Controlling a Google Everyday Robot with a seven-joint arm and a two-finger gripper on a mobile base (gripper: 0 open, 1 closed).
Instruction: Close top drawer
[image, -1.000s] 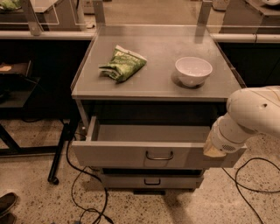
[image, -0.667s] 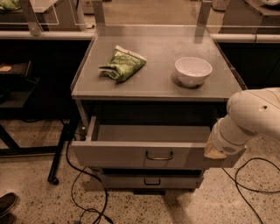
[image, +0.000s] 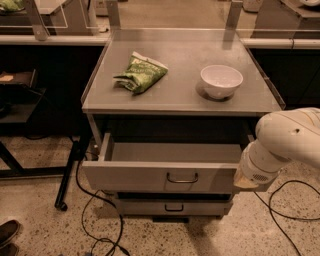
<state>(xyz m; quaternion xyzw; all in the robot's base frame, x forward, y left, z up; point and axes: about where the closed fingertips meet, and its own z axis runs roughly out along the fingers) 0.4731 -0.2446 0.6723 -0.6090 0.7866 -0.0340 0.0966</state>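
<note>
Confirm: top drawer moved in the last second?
No. The top drawer stands as far out from the cabinet top as before; gripper at its right end.

The wide grey metal top drawer (image: 135, 176) stands pulled well out from under the grey surface, its shallow tray open to view. Its flat front panel carries a small dark loop handle (image: 182, 178) at centre. The white end effector (image: 246, 180) sits at the front panel's right end.
</note>
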